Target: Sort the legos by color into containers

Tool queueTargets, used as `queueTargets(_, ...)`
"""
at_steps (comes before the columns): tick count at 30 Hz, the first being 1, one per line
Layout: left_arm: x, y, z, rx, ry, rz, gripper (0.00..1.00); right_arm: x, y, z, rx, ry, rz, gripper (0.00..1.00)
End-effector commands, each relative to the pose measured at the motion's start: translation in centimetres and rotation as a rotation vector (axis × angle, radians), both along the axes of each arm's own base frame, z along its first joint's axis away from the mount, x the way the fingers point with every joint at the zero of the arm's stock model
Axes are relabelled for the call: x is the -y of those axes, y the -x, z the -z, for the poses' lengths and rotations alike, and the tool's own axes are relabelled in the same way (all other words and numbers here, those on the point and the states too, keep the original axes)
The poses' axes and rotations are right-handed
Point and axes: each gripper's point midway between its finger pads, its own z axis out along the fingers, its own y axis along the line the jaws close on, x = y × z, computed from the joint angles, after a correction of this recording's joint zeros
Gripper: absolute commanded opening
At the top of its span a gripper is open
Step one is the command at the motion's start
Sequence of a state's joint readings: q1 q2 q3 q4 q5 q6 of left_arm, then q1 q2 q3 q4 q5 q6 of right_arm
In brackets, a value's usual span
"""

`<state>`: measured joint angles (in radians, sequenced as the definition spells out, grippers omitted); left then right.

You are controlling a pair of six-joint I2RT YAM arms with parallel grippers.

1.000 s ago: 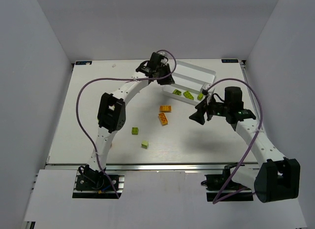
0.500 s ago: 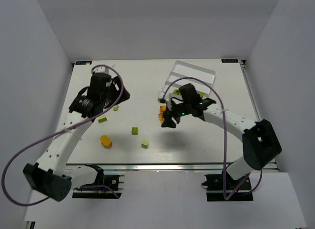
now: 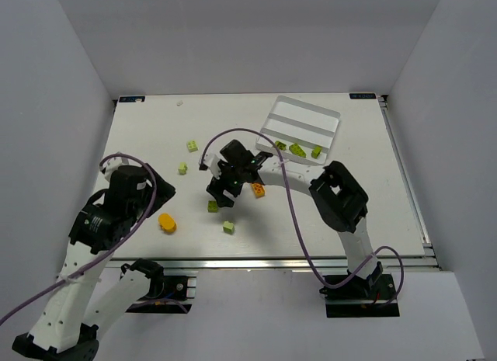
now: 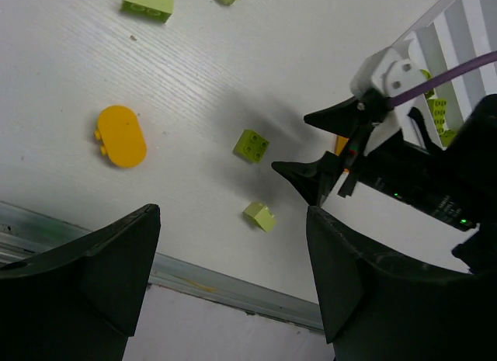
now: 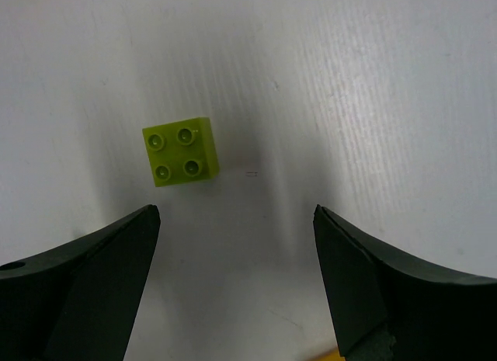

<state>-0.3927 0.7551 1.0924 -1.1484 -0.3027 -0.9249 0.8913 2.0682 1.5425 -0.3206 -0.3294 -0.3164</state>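
Observation:
Loose legos lie on the table: lime-green bricks (image 3: 192, 146), (image 3: 182, 168), (image 3: 213, 206), (image 3: 228, 227), an orange rounded one (image 3: 166, 221) and an orange brick (image 3: 257, 190). Three green bricks (image 3: 297, 150) sit in the nearest compartment of the white tray (image 3: 304, 116). My right gripper (image 3: 218, 194) hangs open just above a green four-stud brick (image 5: 180, 151), which lies ahead and left of the open jaws (image 5: 237, 210). My left gripper (image 3: 155, 192) is open and empty (image 4: 233, 212) near the front left, with the orange rounded lego (image 4: 121, 136) ahead of it.
The right arm's forearm (image 3: 283, 171) reaches across the table from the tray side. The table's metal front edge (image 4: 217, 279) runs just under my left jaws. White walls enclose the table on three sides.
My left arm has drawn back toward the near-left corner with its jaws open. My right gripper has swung left, away from the orange bricks, to above a green brick, and opened wider.

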Motion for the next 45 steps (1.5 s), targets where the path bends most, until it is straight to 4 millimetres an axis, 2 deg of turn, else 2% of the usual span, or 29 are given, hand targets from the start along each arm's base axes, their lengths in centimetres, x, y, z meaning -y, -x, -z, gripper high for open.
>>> queueTargets(1,-1.1,2.0,1.2,-0.059,0.003,-0.063,0.85,-1.0,0.1,-0.5,0.021,0.012,0.014,0.86)
queueTargets(6,-1.2,2.9,1.6,-0.063,0.033,-0.077,0.86,-2.6,1.4,1.1,0.01,0.032,-0.032,0.86)
queueTargets(11,-1.1,3.3,1.8,-0.063,0.056,-0.084,0.85,-3.7,1.9,2.0,0.027,0.039,-0.057,0.86)
queueTargets(14,-1.0,3.2,1.9,-0.067,0.061,-0.084,0.86,-4.1,1.5,2.8,0.053,0.057,-0.051,0.81)
queueTargets(17,-0.8,3.1,2.2,-0.077,0.06,-0.081,0.85,-4.5,1.0,2.8,0.079,0.059,-0.047,0.67)
queueTargets(18,-0.8,3.0,2.4,-0.083,0.059,-0.08,0.86,-4.5,1.1,2.8,0.078,0.058,-0.05,0.54)
queueTargets(20,-0.6,2.9,2.7,-0.084,0.064,-0.075,0.86,-4.4,1.1,2.4,0.083,0.049,-0.066,0.45)
queueTargets(21,-0.5,2.9,3.0,-0.09,0.063,-0.074,0.86,-4.4,1.4,2.4,0.075,0.045,-0.078,0.35)
queueTargets(23,-0.3,2.6,3.3,-0.089,0.067,-0.071,0.86,-4.2,1.6,1.6,0.072,0.025,-0.088,0.28)
queueTargets(24,-0.2,2.6,3.5,-0.09,0.068,-0.068,0.86,-4.2,1.6,1.4,0.067,0.015,-0.09,0.15)
queueTargets(25,-0.1,2.3,3.9,-0.093,0.068,-0.067,0.86,-4.1,1.9,0.9,0.069,0.008,-0.09,0.08)
queueTargets(27,0.1,2.1,4.5,-0.105,0.063,-0.059,0.86,-4.0,1.8,0.0,0.06,-0.018,-0.077,0.0)
queueTargets(29,0.4,1.6,5.4,-0.117,0.056,-0.051,0.86,-3.7,1.0,-1.9,0.075,-0.048,-0.043,0.0)
queueTargets(32,0.9,0.5,6.5,-0.131,0.034,-0.032,0.86,-2.4,-2.5,-5.4,0.092,-0.108,0.072,0.0)
queueTargets(33,1.0,0.2,6.8,-0.139,0.021,-0.018,0.87,-0.6,-5.3,-6.2,0.1,-0.111,0.147,0.0)
queueTargets(34,1.2,-0.5,6.8,-0.125,0.02,-0.01,0.88,-0.1,-6.2,-7.7,0.116,-0.134,0.176,0.0)
queueTargets(35,1.4,-1.0,7.4,-0.148,0.002,0.0,0.88,0.7,-7.1,-8.4,0.128,-0.14,0.203,0.0)
queueTargets(37,1.9,-1.9,7.6,-0.149,-0.022,0.033,0.88,3.7,-10.8,-9.7,0.179,-0.143,0.305,0.0)
queueTargets(38,2.0,-2.4,8.3,-0.177,-0.041,0.041,0.88,4.5,-11.5,-9.7,0.194,-0.139,0.33,0.0)
queueTargets(39,2.2,-2.7,8.5,-0.184,-0.057,0.06,0.88,6.3,-13.4,-9.8,0.227,-0.121,0.39,0.0)
queueTargets(42,2.6,-3.8,9.3,-0.197,-0.078,0.084,0.88,9.2,-17.3,-9.6,0.297,-0.091,0.498,0.0)
queueTargets(43,2.7,-3.9,9.4,-0.2,-0.083,0.088,0.88,10.6,-18.9,-8.8,0.303,-0.072,0.539,0.0)
queueTargets(45,2.8,-4.2,9.7,-0.203,-0.09,0.093,0.88,11.5,-20.5,-7.8,0.317,-0.044,0.585,0.0)
